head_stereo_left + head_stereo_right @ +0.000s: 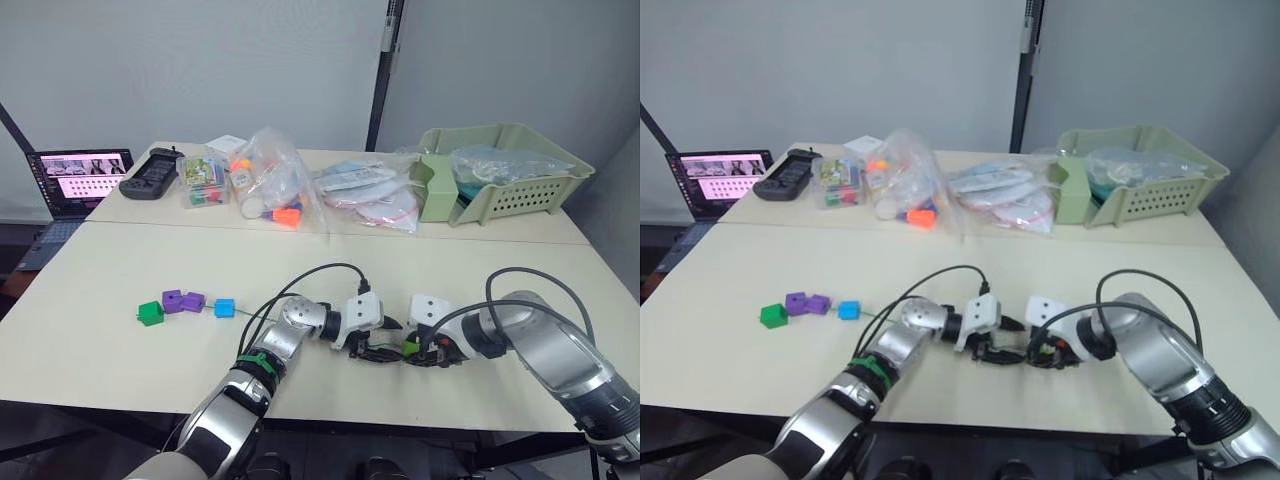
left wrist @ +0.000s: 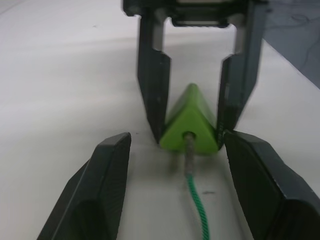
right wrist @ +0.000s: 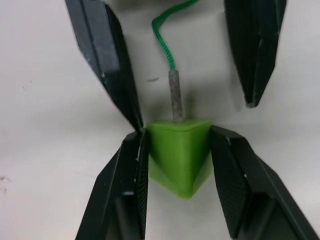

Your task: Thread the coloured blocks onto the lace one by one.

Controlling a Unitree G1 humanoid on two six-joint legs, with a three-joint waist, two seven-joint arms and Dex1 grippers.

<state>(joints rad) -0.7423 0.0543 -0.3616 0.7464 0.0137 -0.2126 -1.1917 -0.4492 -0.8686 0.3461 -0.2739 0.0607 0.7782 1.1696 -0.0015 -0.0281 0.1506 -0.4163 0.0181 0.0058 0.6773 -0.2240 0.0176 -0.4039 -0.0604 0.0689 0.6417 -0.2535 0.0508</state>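
Observation:
A dark green block [image 1: 150,313], two purple blocks [image 1: 172,300] [image 1: 193,302] and a blue block [image 1: 224,307] sit in a row on the lace [image 1: 246,315] at the table's left. The lime green block [image 3: 179,152], wedge-shaped, is pinched between the fingers of my right gripper [image 3: 176,132] near the table's front middle [image 1: 410,346]. The lace's pale stiff tip [image 3: 174,95] enters the hole in this block [image 2: 190,131]. My left gripper [image 2: 176,139] faces the right one, open, its fingers either side of the lace without touching it.
Along the far side stand a laptop [image 1: 75,180], a black device [image 1: 150,172], clear bags of toys [image 1: 270,180], flat clear bags [image 1: 365,190] and a pale green basket [image 1: 500,170]. Black cables [image 1: 320,270] arch over both wrists.

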